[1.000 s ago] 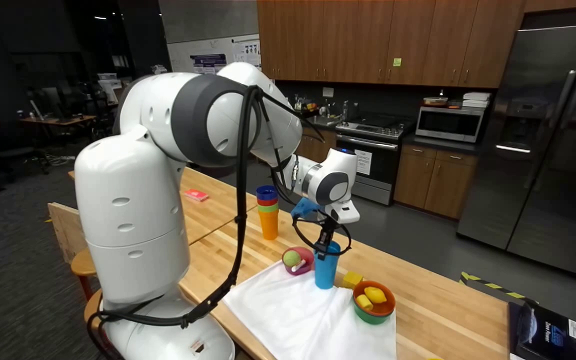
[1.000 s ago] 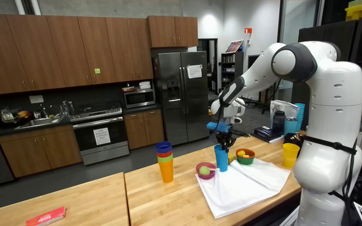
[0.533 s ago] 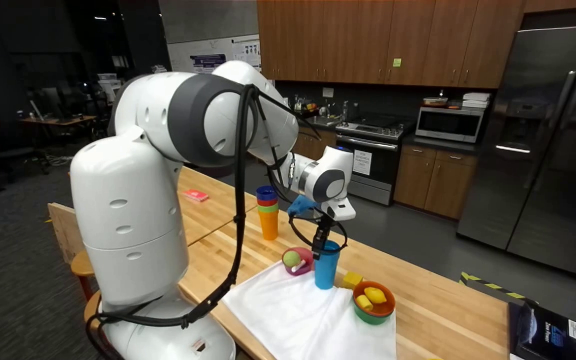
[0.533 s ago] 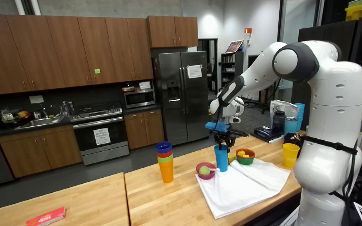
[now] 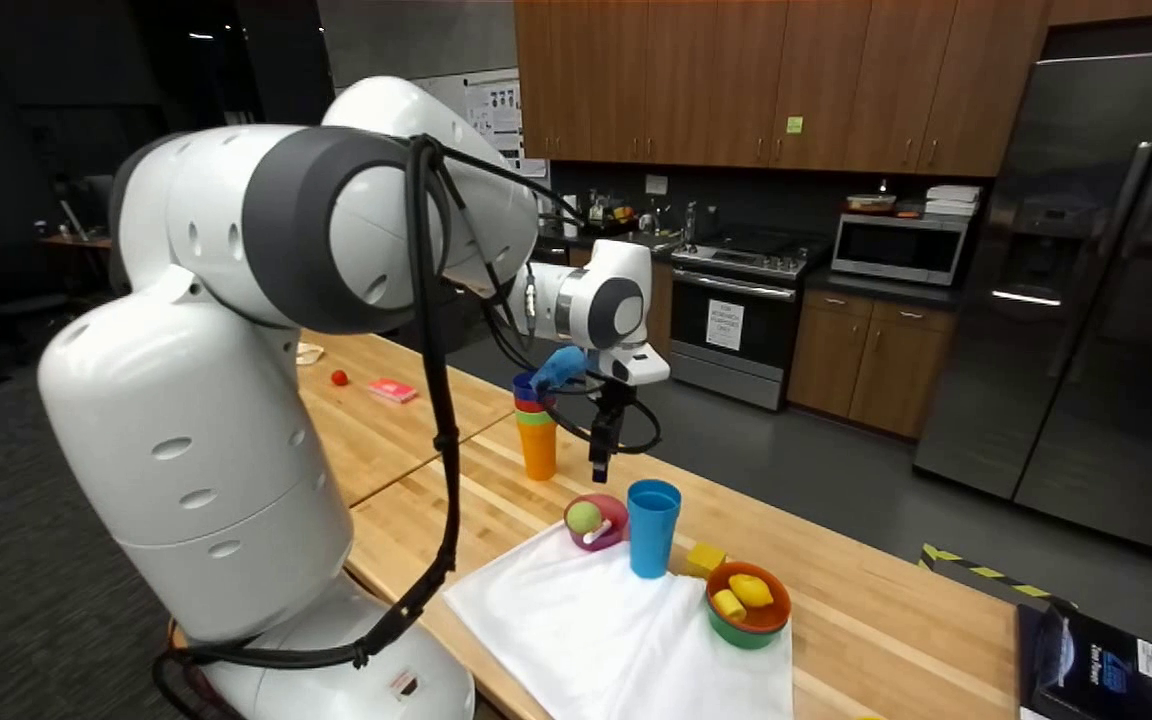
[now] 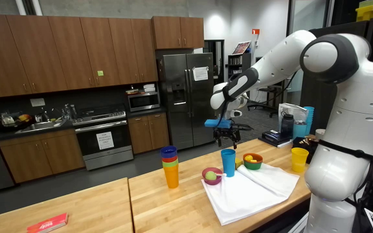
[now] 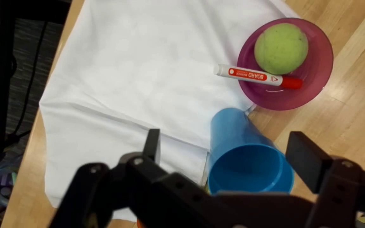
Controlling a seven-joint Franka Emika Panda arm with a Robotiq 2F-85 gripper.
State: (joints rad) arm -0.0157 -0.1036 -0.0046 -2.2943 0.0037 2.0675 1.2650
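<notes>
Blue cup (image 6: pixel 228 162): one, upright at the edge of one white cloth (image 6: pixel 251 194) in an exterior view; claw (image 6: pixel 227 144) higher than its rim, apart. One cup stack (image 6: pixel 170 166), four colours. In an exterior view: one orange bowl (image 5: pixel 779 598) inside one green bowl (image 5: pixel 746 638), holding one lemon (image 5: pixel 751 590) and one yellow piece (image 5: pixel 728 604); one yellow block (image 5: pixel 704 559) beside. Wrist view: both fingers (image 7: pixel 307 160) spread wide, nothing gripped or touched; one pink bowl (image 7: pixel 320 60), one ball (image 7: pixel 281 48), one marker (image 7: pixel 255 75) across its rim.
</notes>
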